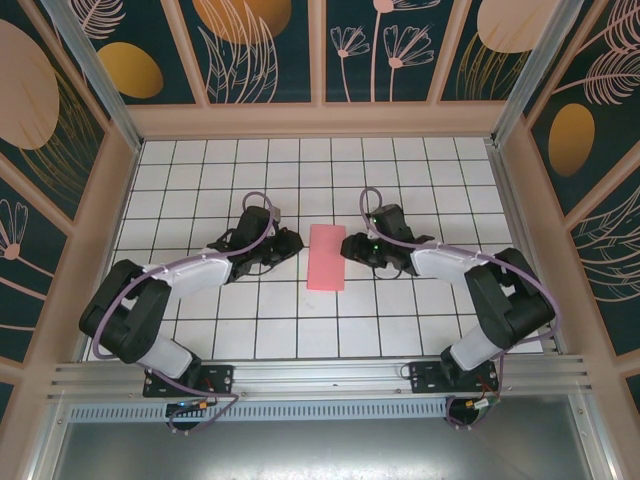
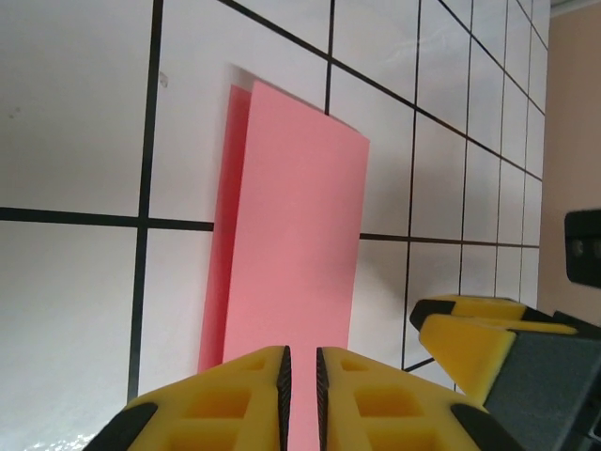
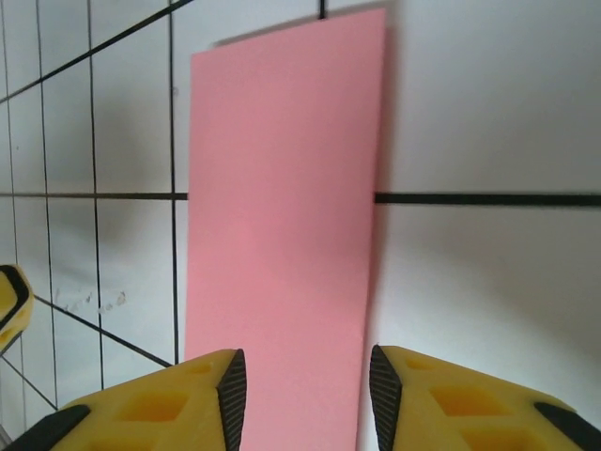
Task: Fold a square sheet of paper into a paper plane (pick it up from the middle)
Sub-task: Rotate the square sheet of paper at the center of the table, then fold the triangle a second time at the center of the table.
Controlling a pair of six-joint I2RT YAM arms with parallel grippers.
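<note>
The square sheet of paper [image 1: 326,257] lies flat on the gridded table, folded in half into a salmon-pink rectangle about one tile wide and two long. It is a plain folded strip, not a paper plane. In the left wrist view the paper [image 2: 291,235] shows a lower layer peeking out along its left edge. My left gripper [image 1: 293,243] sits at the paper's left side, its jaws [image 2: 302,362] a narrow slit apart with nothing between them. My right gripper [image 1: 347,247] is at the right side, open [image 3: 302,371], and the paper [image 3: 282,188] runs under the gap.
White grid table [image 1: 200,300] with raised walls on three sides. The right gripper's yellow fingers [image 2: 488,329] stand close beside the paper, opposite my left gripper. Free tiles lie in front of and behind the paper.
</note>
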